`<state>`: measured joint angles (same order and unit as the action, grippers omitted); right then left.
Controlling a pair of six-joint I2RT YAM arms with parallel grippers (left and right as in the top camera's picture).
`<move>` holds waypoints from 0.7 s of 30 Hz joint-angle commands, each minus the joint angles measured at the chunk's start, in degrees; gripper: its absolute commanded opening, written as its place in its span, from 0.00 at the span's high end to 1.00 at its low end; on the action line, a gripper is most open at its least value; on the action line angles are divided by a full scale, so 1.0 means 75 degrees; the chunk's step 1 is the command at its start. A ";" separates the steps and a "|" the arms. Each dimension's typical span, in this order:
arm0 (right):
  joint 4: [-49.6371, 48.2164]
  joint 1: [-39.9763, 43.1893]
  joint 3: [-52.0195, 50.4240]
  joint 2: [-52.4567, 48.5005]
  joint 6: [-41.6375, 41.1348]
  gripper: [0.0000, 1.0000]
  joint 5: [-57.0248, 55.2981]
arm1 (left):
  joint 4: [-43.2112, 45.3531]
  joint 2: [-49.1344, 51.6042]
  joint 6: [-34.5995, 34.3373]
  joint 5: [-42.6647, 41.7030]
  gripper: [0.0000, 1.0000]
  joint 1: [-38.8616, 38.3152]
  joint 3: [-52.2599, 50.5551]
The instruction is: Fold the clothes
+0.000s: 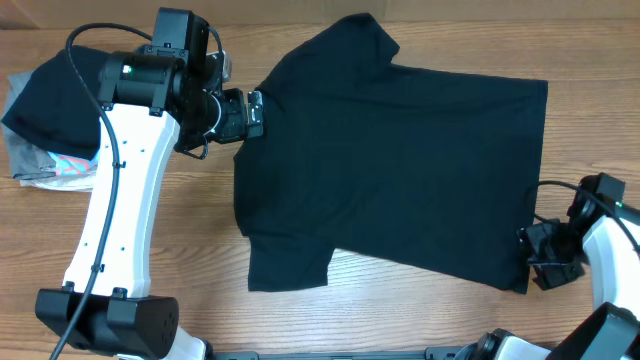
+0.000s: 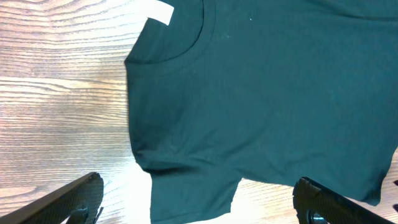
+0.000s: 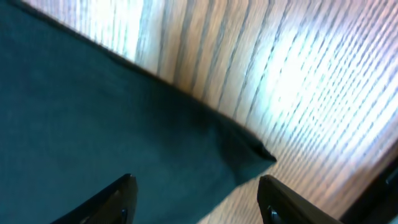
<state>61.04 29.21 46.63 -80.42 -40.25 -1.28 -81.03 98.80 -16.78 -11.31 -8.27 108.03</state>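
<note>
The black T-shirt (image 1: 400, 170) lies spread flat on the wooden table (image 1: 180, 230), its neck toward the left and its hem toward the right, with one sleeve pointing to the far edge and the other to the near edge. The left gripper (image 1: 250, 112) hovers at the collar with its jaws released and spread wide. In its wrist view the neckline, the white label (image 2: 158, 11) and one sleeve lie beneath and between the two fingers (image 2: 68, 202), none of them pinched. The right gripper (image 1: 548, 258) sits at the near hem corner, jaws apart. In its wrist view the fabric corner rests flat on the wood between the fingers (image 3: 118, 199), ungrasped. A pile of folded garments (image 1: 40, 120) lies at the far left, well apart from the shirt.
</note>
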 commanded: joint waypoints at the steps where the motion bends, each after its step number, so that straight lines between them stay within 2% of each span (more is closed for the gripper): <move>1: -0.0405 0.0032 -0.0539 -0.0012 -0.0093 0.34 -0.0259 | 0.0009 0.0073 -0.0017 -0.0041 0.00 0.0000 -0.0003; 16: -0.1209 0.0274 -0.1527 -0.0015 -0.0082 0.34 -0.0134 | 0.0009 0.0073 -0.0017 -0.0041 0.00 0.0000 -0.0003; 21: -0.1335 0.0274 -0.1582 -0.0015 -0.0067 0.27 -0.0125 | 0.0009 0.0070 -0.0017 -0.0041 0.00 0.0000 -0.0003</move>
<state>51.64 31.09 35.79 -80.53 -40.49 -1.89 -81.01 98.80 -16.78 -11.31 -8.27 108.03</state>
